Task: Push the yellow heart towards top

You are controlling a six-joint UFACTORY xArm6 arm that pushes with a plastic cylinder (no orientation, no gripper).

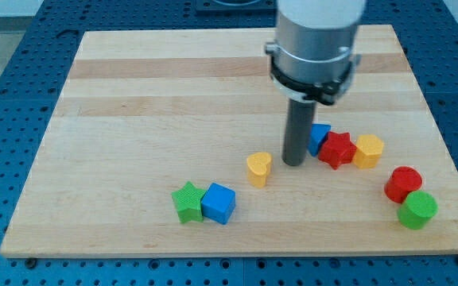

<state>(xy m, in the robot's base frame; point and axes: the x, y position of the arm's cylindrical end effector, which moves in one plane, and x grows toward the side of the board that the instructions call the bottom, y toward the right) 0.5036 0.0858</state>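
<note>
Positioned near the board's centre, slightly toward the view's right, my tip (294, 164) rests on the wooden board (133, 95) as the lower end of a straight dark rod hanging from a grey cylindrical arm housing (315, 40); the rod has no jaws and grips nothing, and the tip touches no block that can be made out. At roughly 8 o'clock from the tip, just beside it but with a narrow gap, sits the yellow heart (258, 168), standing apart from all other blocks in the lower middle of the board. At 2 o'clock from the tip, a blue block (320, 137) is partly hidden behind the rod, so its shape cannot be determined. A red block (337, 149) with a star-like outline lies at 3 o'clock, touching the blue block, and a yellow block (368, 151) with a roughly hexagonal form touches the red one on its far side. Farther out, at 4 o'clock, a red rounded block (403, 183) sits near the board's right edge, with a green rounded block (417, 210) touching it at its 5 o'clock side. At 8 o'clock, well beyond the yellow heart, a blue cube (219, 202) and a green star (188, 200) sit in contact, the star on the view's left.
</note>
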